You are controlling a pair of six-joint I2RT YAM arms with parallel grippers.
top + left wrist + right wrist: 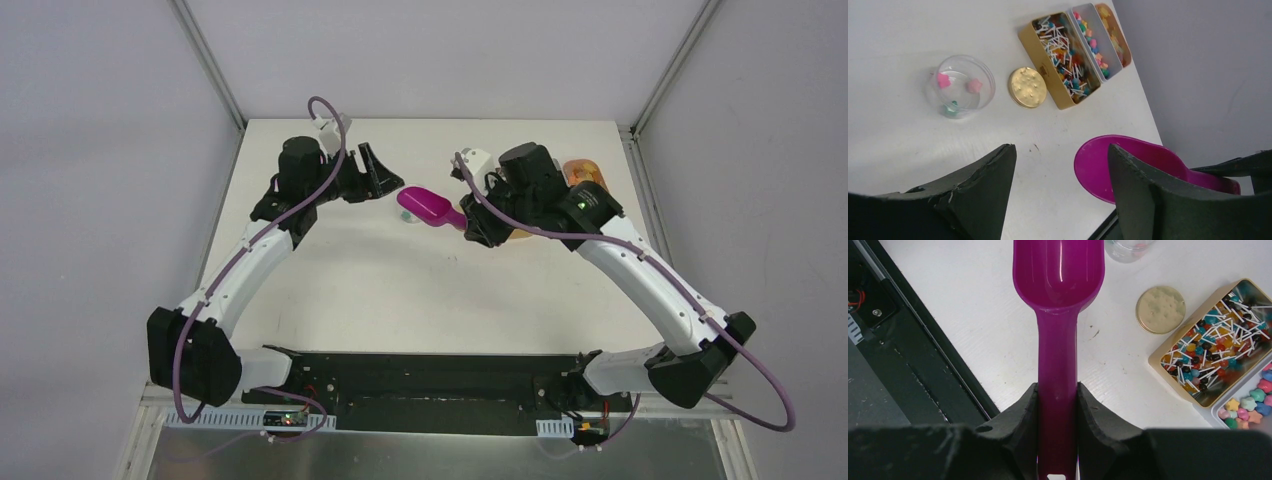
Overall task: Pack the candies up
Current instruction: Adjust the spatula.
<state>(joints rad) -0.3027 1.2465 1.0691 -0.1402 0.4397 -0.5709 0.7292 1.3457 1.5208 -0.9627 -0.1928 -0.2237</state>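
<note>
Mid-scooping, I judge: right jaws clamp the empty purple scoop (1058, 270) by its handle; left jaws gape, holding nothing; few candies (974, 85) sit in the clear jar (962, 62) (most in their tray (1109, 42)); next, bring the left jaws to the scoop.

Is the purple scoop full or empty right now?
Empty: the scoop shows only bare plastic inside in both wrist views.
</note>
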